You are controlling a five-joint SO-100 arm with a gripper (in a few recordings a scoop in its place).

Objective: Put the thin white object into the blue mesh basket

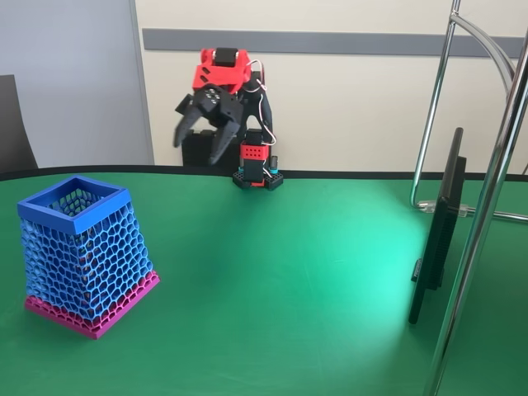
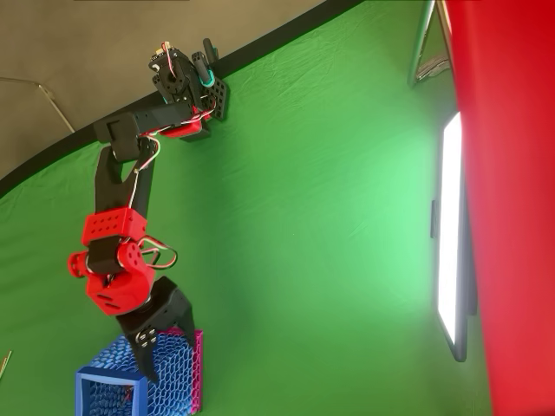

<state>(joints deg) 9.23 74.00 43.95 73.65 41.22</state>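
Jaws spread, nothing seen pinched between them; the gripper [image 1: 198, 148] is motion-blurred in the fixed view. In the overhead view the gripper [image 2: 173, 355] hangs above the blue mesh basket [image 2: 87, 377], over its far right corner. The basket [image 1: 74, 216] sits near left on the green table [image 1: 289, 272], upright on its magenta base. The thin white object can't be placed for sure: a pale sliver [image 2: 4, 364] at the left edge of the overhead view, left of the basket, may be it, or it may be inside the mesh. Judged very light, slim, probably a bit flexible and prone to slip. Best pinched mid-strand, across its width.
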